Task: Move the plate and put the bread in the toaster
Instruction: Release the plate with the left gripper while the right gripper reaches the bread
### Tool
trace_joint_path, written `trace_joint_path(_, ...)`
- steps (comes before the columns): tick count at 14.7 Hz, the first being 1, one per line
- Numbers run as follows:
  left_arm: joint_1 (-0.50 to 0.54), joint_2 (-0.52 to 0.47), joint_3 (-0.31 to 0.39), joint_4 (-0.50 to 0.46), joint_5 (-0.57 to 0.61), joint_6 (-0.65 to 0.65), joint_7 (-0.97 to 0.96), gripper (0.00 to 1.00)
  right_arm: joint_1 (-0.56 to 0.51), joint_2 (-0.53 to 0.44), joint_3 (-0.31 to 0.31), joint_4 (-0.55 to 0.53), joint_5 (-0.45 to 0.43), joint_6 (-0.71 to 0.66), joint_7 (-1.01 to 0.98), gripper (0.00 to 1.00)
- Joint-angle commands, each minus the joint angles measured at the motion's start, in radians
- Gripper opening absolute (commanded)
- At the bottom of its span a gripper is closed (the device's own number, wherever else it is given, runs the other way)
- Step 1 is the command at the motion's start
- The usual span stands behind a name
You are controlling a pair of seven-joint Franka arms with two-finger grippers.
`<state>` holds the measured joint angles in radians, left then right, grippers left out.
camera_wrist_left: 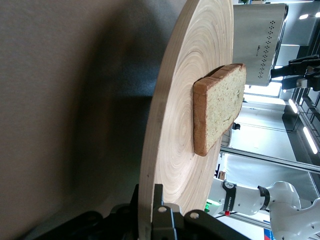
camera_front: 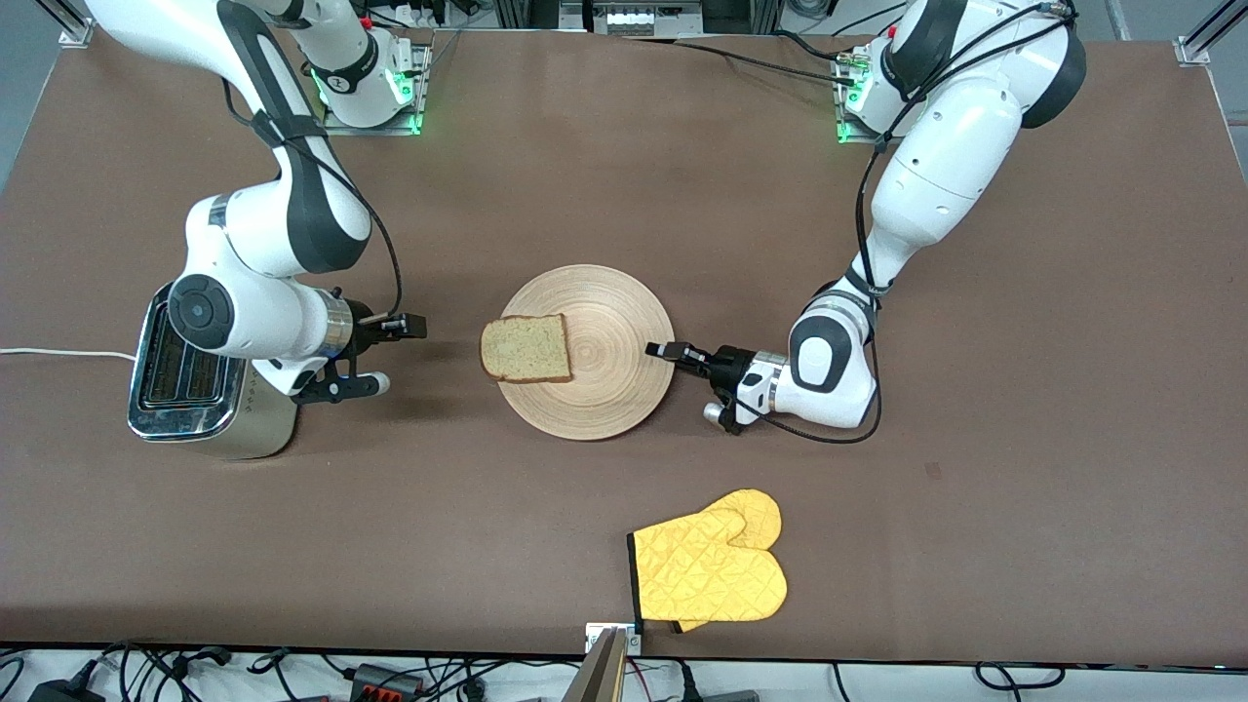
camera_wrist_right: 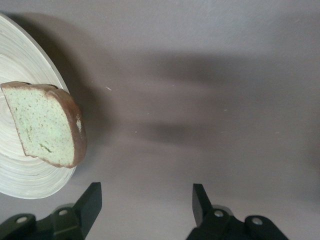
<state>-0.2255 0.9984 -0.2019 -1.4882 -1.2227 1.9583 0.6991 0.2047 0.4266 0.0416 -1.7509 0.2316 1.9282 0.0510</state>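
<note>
Now | left hand (camera_front: pixel 663 350) clamps plate (camera_front: pixel 595 390) rim | right hand (camera_front: pixel 385 353) spread, empty, between toaster (camera_front: pixel 190 390) and bread (camera_front: pixel 526 348) | bread on plate: probably light, soft, crumbly; grip crust edges gently

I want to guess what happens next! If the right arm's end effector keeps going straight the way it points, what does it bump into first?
Probably the table top, beside the wooden plate; height is hard to judge.
</note>
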Motion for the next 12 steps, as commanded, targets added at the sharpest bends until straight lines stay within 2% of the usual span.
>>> trace_joint_path(1,-0.006,0.014,0.01,0.026,-0.018,-0.018,0.014,0.24,0.01,0.038,-0.003,0.013,0.045,0.008,0.015,0.8)
trace_joint_path(3,0.001,0.013,0.016,0.028,0.044,-0.019,0.016,0.37,0.027,0.052,-0.003,0.014,0.048,0.028,0.015,0.8)
trace_joint_path(5,0.015,0.009,0.016,0.029,0.046,-0.025,0.007,0.41,0.036,0.078,-0.002,0.014,0.067,0.066,0.015,0.8)
trace_joint_path(7,0.067,0.009,0.016,0.028,0.054,-0.033,0.013,0.49,0.047,0.101,-0.003,0.014,0.124,0.095,0.015,0.8)
trace_joint_path(12,0.219,-0.027,0.016,0.035,0.191,-0.151,-0.006,0.46,0.101,0.139,-0.003,0.017,0.144,0.181,0.017,0.79)
